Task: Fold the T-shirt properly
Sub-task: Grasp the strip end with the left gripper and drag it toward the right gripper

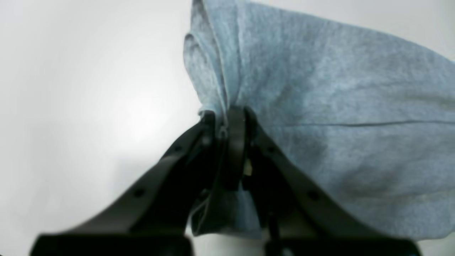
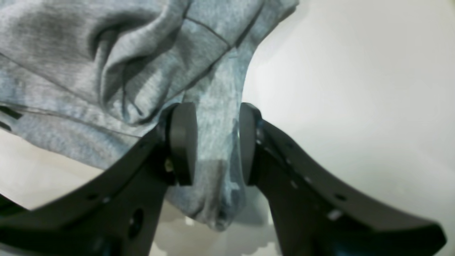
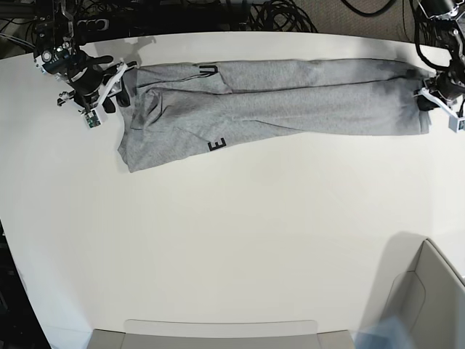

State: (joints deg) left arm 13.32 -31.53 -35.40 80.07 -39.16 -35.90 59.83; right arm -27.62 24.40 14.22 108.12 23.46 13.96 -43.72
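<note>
The light heather-grey T-shirt [image 3: 290, 102] lies stretched in a long band across the far part of the white table, folded lengthwise. Bits of black lettering [image 3: 216, 145] show at its folds. My left gripper [image 1: 227, 113] is shut on a bunched edge of the shirt [image 1: 337, 106]; in the base view it sits at the shirt's right end [image 3: 427, 98]. My right gripper [image 2: 217, 142] is at the shirt's left end [image 3: 116, 83]. Its pads [image 2: 183, 142] stand apart with nothing held between them.
The white table [image 3: 232, 240] stretches towards the near side. A grey bin [image 3: 429, 291] stands at the near right corner, and a flat grey tray edge [image 3: 218, 331] runs along the near edge. Black cables [image 3: 276, 14] lie behind the table.
</note>
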